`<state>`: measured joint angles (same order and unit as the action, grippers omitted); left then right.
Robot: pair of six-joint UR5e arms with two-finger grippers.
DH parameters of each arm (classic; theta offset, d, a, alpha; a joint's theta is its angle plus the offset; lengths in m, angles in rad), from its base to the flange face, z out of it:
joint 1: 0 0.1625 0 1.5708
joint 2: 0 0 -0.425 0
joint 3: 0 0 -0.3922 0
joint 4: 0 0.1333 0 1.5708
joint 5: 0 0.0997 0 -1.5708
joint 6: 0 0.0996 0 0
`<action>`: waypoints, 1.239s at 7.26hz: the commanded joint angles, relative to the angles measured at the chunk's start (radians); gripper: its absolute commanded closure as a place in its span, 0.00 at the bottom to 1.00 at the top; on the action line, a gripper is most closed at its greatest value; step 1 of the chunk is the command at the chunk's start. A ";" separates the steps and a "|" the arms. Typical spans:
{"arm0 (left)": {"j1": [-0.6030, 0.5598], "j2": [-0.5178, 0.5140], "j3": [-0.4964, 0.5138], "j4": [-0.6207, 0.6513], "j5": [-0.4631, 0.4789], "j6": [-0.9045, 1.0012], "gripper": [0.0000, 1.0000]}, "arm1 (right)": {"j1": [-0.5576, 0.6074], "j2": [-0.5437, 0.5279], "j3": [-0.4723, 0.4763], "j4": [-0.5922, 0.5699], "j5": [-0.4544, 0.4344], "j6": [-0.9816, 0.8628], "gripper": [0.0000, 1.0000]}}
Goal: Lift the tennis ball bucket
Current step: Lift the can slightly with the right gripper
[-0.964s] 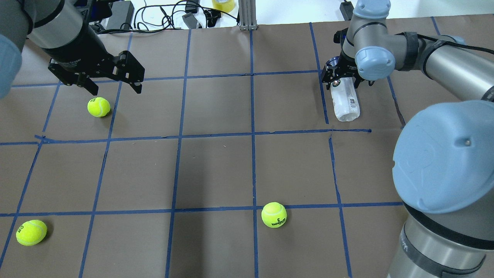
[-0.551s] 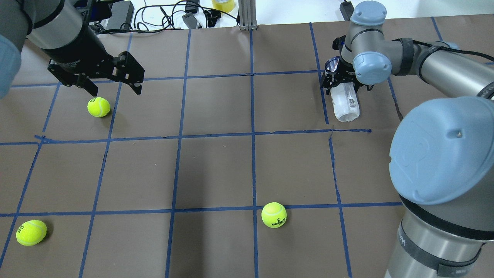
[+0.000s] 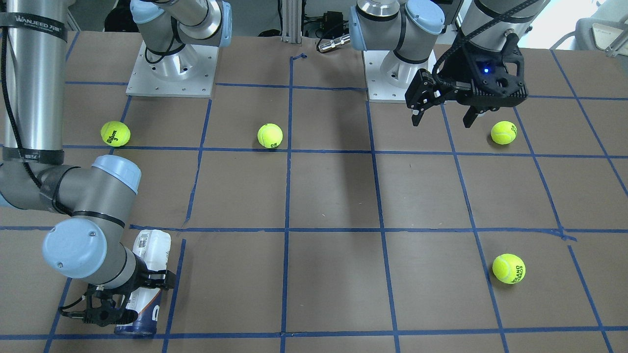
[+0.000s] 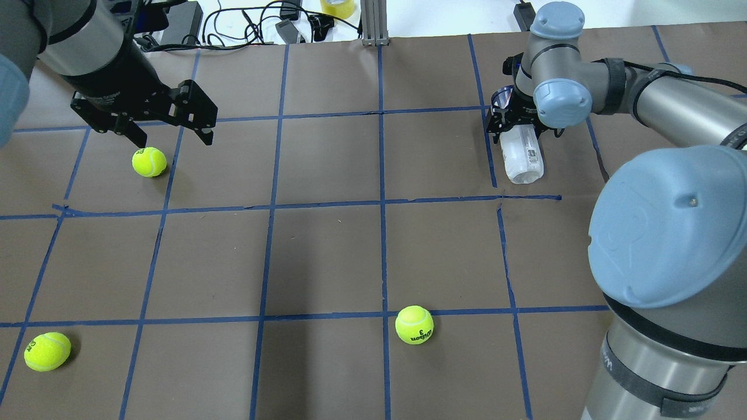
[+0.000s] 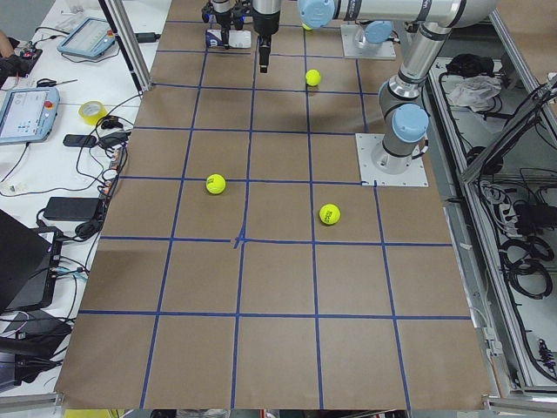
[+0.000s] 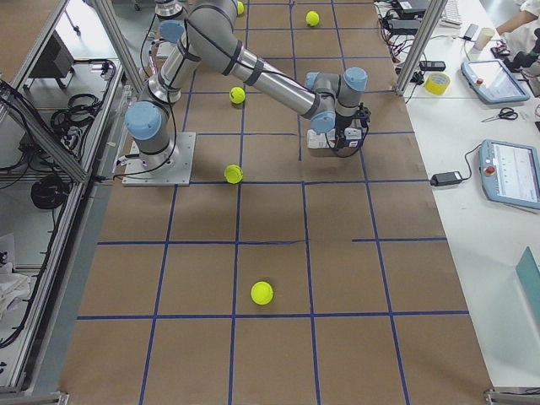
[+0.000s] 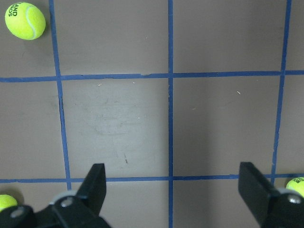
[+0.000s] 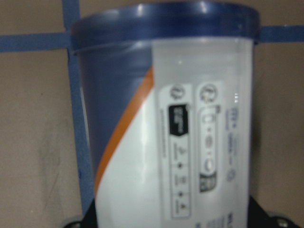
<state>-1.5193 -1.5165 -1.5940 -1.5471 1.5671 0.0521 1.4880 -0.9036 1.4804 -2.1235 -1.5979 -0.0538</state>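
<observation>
The tennis ball bucket [image 4: 523,156] lies on its side on the brown table at the far right; it also shows in the front view [image 3: 152,250]. It is a clear tube with a white and navy label and a barcode. My right gripper [image 4: 515,119] is down over its navy end, one finger on each side. The tube fills the right wrist view [image 8: 190,142], with dark finger parts at both bottom corners. I cannot tell whether the fingers press on it. My left gripper [image 4: 174,139] is open and empty, hovering high above the bare table.
Loose tennis balls lie at the front middle [image 4: 414,325] and front left [image 4: 46,351]; another [image 3: 115,133] lies near the right arm's base. Cables and a tape roll [image 4: 337,7] lie beyond the far edge. Blue tape lines grid the table.
The right wrist shifted slightly down over the bucket's end a second ago, then held still. The bucket stays on the table. The left arm barely moved.
</observation>
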 commanded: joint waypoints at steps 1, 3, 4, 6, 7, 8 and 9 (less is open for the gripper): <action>0.002 0.002 0.000 -0.002 0.001 0.000 0.00 | 0.000 0.000 0.000 0.002 0.003 0.003 0.24; 0.004 0.002 0.000 -0.002 0.001 0.000 0.00 | 0.000 -0.008 -0.012 0.008 0.003 0.003 0.30; 0.004 0.002 0.000 -0.002 0.001 0.000 0.00 | 0.001 -0.009 -0.012 0.013 0.003 -0.003 0.33; 0.004 0.001 -0.001 -0.002 0.001 0.000 0.00 | 0.040 -0.032 -0.012 0.020 0.004 -0.032 0.32; 0.004 0.002 -0.001 -0.002 0.001 0.000 0.00 | 0.098 -0.059 -0.012 0.022 0.004 -0.066 0.31; 0.007 0.001 -0.001 -0.002 0.001 0.000 0.00 | 0.156 -0.069 -0.012 0.022 0.004 -0.098 0.31; 0.008 0.002 0.000 -0.002 0.001 0.000 0.00 | 0.199 -0.073 -0.012 0.014 0.004 -0.201 0.31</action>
<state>-1.5133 -1.5148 -1.5950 -1.5493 1.5677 0.0521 1.6238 -0.9655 1.4681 -2.1036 -1.5938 -0.1586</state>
